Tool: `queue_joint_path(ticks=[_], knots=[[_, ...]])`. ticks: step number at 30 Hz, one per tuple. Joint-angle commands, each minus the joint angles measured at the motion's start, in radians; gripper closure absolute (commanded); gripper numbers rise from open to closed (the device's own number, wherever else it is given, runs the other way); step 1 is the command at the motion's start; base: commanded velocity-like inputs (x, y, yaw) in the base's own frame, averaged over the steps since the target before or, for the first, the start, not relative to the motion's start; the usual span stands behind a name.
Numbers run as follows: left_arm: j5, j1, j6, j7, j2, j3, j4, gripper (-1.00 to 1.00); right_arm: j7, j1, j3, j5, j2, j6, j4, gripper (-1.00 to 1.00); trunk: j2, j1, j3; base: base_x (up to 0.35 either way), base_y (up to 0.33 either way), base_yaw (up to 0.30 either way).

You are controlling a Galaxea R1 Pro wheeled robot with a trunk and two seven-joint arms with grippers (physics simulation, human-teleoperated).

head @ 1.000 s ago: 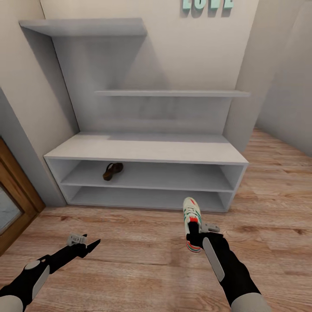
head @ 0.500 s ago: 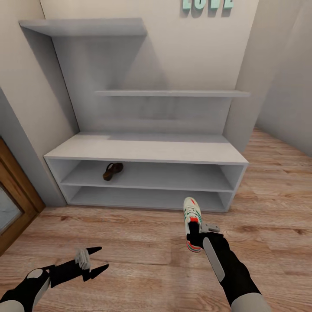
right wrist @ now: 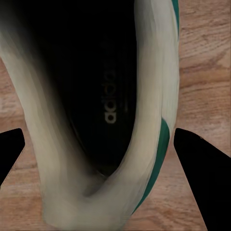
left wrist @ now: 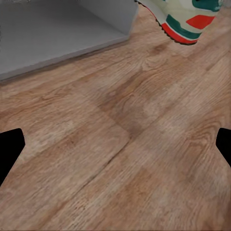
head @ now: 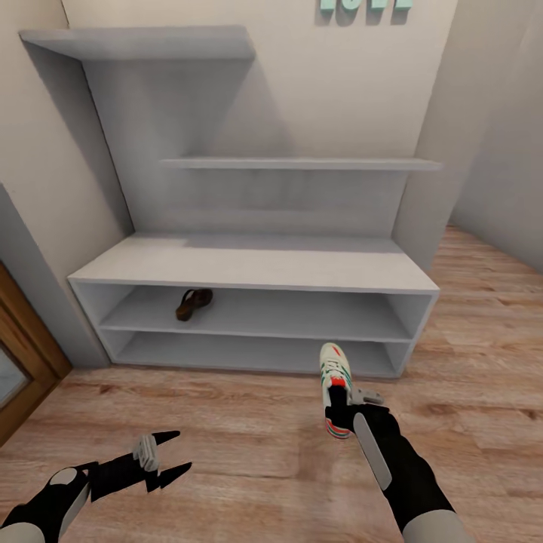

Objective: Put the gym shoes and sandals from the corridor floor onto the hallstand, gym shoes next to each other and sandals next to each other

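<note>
Gym shoe in right gripper faces hallstand's open bays.

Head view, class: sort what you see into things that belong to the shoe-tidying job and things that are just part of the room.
Belongs to the job:
- gym shoe, held by the right gripper
- sandal on the hallstand's upper bay
- hallstand
- corridor floor
- left gripper, open and empty

Just part of the room:
- teal wall letters
- wooden door frame

Hallstand upper bay: one sandal; wood floor below
</note>
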Motion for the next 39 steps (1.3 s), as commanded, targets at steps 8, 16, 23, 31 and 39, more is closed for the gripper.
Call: queue_joint_path(ticks=[8,16,23,31,39], knots=[[-0.008,-0.001,-0.005,-0.004,-0.001,0.008,0.0,-1.0,-0.01,0.0,0.001,-0.009,0.0,0.002,-0.037,1.0,0.0,0.0,-0.001,0.038,0.0,0.0],[-0.008,-0.001,-0.005,-0.004,0.0,0.008,0.0,-1.0,-0.009,0.0,0.0,-0.007,-0.001,0.002,-0.071,1.0,0.0,0.0,-0.001,0.001,0.0,0.0],[-0.008,-0.001,-0.005,-0.004,-0.001,0.008,0.0,-1.0,-0.009,0.0,0.0,-0.008,-0.001,0.002,-0.071,1.0,0.0,0.0,-0.001,0.165,0.0,0.0],[-0.008,-0.001,-0.005,-0.004,-0.001,0.008,-0.001,-1.0,-0.009,0.0,0.001,-0.008,-0.001,0.002,-0.071,1.0,0.0,0.0,-0.001,0.331,-0.008,0.0],[-0.008,-0.001,-0.005,-0.004,-0.001,0.008,0.0,-1.0,-0.009,0.0,0.003,-0.007,0.001,0.002,-0.07,1.0,0.0,0.0,-0.001,0.308,-0.156,0.0]])
